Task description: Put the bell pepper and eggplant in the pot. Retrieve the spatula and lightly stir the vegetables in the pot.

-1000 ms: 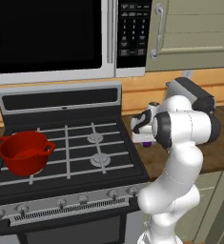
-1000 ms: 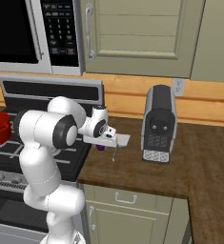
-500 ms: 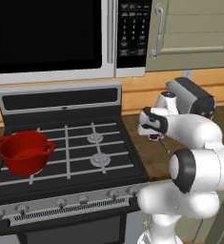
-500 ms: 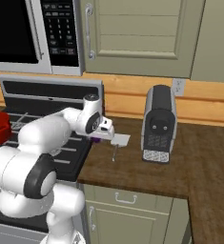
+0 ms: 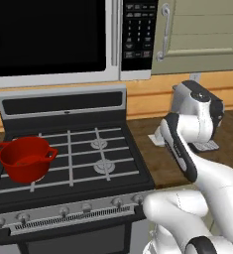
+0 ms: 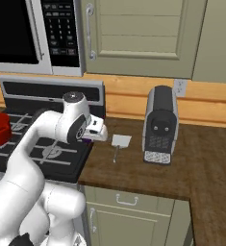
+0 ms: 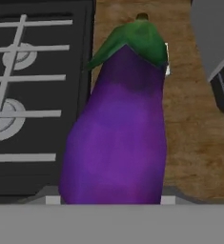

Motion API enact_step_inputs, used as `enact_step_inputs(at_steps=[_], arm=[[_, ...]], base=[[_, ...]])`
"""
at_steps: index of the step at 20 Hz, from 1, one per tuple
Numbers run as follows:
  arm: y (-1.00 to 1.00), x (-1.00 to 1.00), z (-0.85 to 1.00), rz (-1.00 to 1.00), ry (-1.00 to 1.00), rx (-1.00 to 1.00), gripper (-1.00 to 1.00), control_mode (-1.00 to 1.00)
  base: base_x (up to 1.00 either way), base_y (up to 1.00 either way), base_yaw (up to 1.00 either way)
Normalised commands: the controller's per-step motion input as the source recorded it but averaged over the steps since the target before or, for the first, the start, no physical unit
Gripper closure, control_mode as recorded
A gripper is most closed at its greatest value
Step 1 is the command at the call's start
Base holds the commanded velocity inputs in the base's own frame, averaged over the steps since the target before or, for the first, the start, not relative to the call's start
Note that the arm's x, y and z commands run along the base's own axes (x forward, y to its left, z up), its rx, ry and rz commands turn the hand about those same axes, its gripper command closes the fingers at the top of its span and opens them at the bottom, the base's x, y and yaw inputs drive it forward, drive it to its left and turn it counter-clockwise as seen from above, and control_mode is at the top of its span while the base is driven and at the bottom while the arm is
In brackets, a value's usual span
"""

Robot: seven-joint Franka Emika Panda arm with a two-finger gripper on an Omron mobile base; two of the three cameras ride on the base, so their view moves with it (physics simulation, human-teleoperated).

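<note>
Left base view: the red pot (image 5: 25, 158) sits on the stove's (image 5: 88, 163) front-left burner; the arm hides the end effector. Right base view: the end effector (image 6: 96, 130) hovers at the table (image 6: 182, 168) edge, the spatula (image 6: 119, 143) just beyond. Hand view: the eggplant (image 7: 118, 133) sits clamped between part-open fingers, its lower end cut off.
</note>
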Motion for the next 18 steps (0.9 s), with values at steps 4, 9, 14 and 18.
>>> enact_step_inputs(at_steps=[4,9,14,18], arm=[[0.0,-0.48,1.0,0.0,-0.05,-0.1,1.0,-1.0],[0.0,-0.36,0.9,0.0,-0.01,-0.13,1.0,-1.0],[0.0,0.0,0.11,0.0,0.05,-0.01,1.0,-1.0],[0.0,0.0,0.0,0.0,0.0,0.0,1.0,-1.0]], base=[[0.0,0.0,0.0],[0.0,0.0,0.0],[0.0,0.0,0.0],[0.0,0.0,0.0]])
